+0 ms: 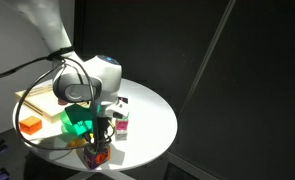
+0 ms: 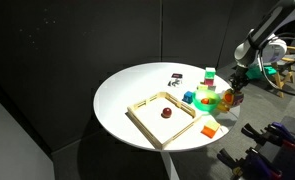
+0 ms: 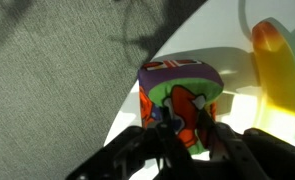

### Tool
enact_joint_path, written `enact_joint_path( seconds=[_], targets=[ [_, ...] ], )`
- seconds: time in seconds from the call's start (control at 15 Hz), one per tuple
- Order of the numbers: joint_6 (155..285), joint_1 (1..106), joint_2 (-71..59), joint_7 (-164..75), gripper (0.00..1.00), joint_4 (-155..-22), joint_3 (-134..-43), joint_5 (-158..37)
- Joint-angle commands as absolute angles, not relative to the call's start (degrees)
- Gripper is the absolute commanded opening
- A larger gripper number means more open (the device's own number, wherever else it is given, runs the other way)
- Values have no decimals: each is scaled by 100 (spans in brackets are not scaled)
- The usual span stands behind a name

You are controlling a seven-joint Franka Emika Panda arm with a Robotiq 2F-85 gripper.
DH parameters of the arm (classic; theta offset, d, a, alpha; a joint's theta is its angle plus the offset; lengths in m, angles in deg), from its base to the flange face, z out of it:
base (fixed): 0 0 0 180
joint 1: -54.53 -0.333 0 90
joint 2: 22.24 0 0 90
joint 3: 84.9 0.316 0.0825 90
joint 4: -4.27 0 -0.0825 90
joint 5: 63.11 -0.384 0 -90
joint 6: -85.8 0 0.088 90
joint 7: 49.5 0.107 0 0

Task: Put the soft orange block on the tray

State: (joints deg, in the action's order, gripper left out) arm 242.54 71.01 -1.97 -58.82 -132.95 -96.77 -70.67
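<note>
In an exterior view the gripper (image 1: 99,138) hangs over the soft orange block (image 1: 97,155) at the table (image 1: 147,120) edge, apart from the tray (image 1: 32,100). In an exterior view the gripper (image 2: 233,95) is well apart from the tray (image 2: 145,128). In the wrist view the fingers (image 3: 215,135) sit apart, straddling the block (image 3: 177,95); can't tell if they grip it.

Round white table (image 2: 137,85) vs. dark backdrop, shown in both exterior views. On it: 1 shallow wooden tray (image 2: 145,100), 1 orange block (image 2: 209,129) just beside the tray's corner near the table edge, and green blocks (image 2: 205,99) clustered w/ other bright toys. 1 small dark item (image 2: 174,78) sits apart from these.
</note>
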Motion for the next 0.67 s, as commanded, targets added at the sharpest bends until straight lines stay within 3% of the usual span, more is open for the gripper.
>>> enact_joint_path(
  seconds=[0.0, 0.6],
  targets=[
    [24012, 7040, -414, -5664, 6, -13328, -9804, -6739],
    [23487, 6788, -1080, -5290, 6, -13463, -9902, -6196]
  ],
)
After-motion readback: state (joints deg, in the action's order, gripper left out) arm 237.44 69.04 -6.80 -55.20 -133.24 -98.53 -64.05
